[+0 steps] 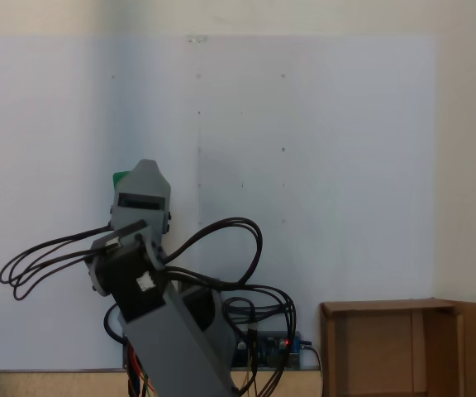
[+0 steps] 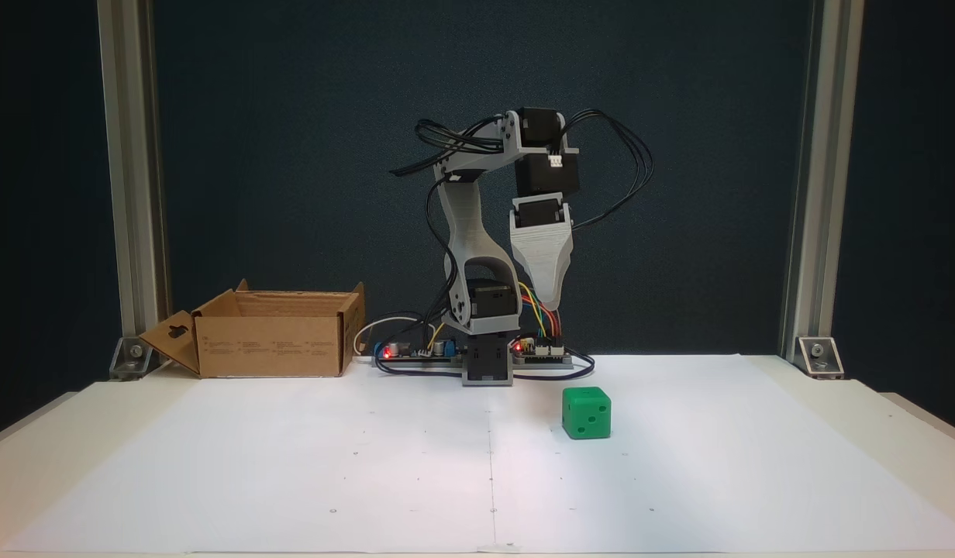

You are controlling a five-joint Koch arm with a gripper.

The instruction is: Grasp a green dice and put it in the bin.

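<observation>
Grey plastic gripper (image 2: pixel 553 304): being held raised, jaw state not discernible. Small bright green cube dice (image 2: pixel 586 413): lying below it, apart. Brown cardboard bin (image 2: pixel 272 335): standing well apart.

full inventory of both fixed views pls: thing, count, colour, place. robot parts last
green dice: 1, bright green with dark pips, on the white sheet, right of centre, below the gripper and apart from it; a sliver shows past the gripper from above.
bin: 1, brown cardboard box, flaps raised, top open, back left of the table; bottom right from above.
white sheet: 1, white, covers the table top.
frame posts: 2, grey metal, left and right table edges.
circuit boards: 2, red lights lit, either side of the arm's base.
arm: 1, grey and black, black cables, back centre.
gripper: 1, grey, pointing down above the dice; jaw state not clear.
</observation>
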